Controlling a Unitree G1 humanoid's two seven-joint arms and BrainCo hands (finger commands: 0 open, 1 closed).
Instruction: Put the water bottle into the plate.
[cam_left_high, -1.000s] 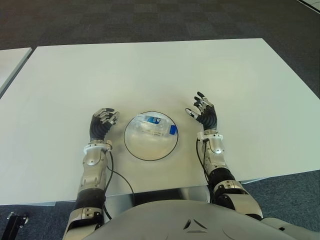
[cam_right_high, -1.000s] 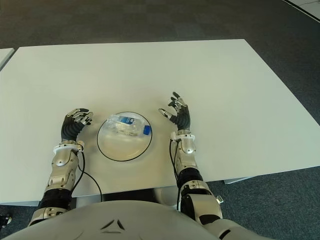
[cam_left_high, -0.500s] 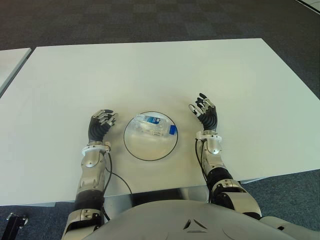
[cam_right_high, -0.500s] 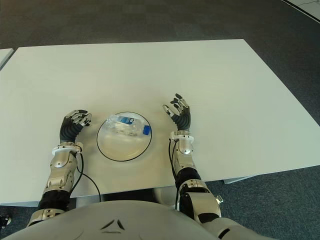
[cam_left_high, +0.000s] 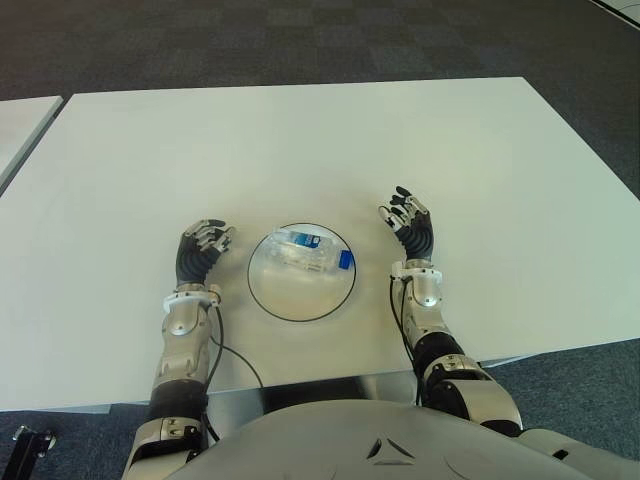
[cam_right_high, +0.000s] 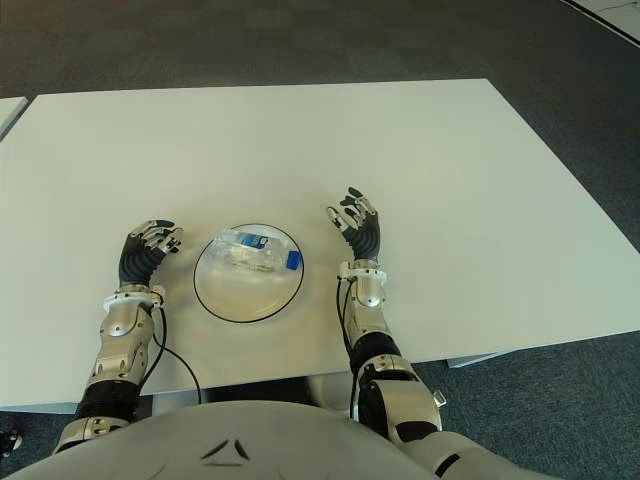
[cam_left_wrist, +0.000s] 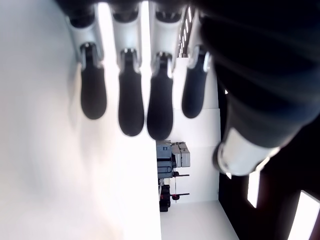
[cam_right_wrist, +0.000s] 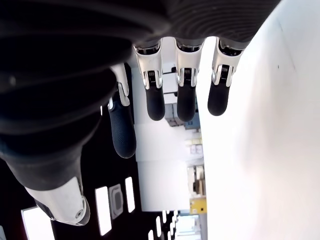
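Observation:
A clear water bottle (cam_left_high: 312, 252) with a blue cap and label lies on its side inside the round transparent plate (cam_left_high: 280, 296) with a dark rim, near the table's front. My right hand (cam_left_high: 408, 222) stands just right of the plate, fingers spread and holding nothing. To the left of the plate is my left hand (cam_left_high: 202, 246), fingers relaxed and empty. Neither wrist view shows the bottle, only each hand's own fingers (cam_right_wrist: 185, 100) over the white surface.
The white table (cam_left_high: 300, 140) stretches wide behind and to both sides of the plate. A second white table's corner (cam_left_high: 20, 125) shows at the far left. Dark carpet surrounds the tables. A thin black cable (cam_left_high: 235, 355) runs by my left forearm.
My right hand has stayed in place, thumb closing in. The left hand shifted slightly backward. Bottle and plate stay put.

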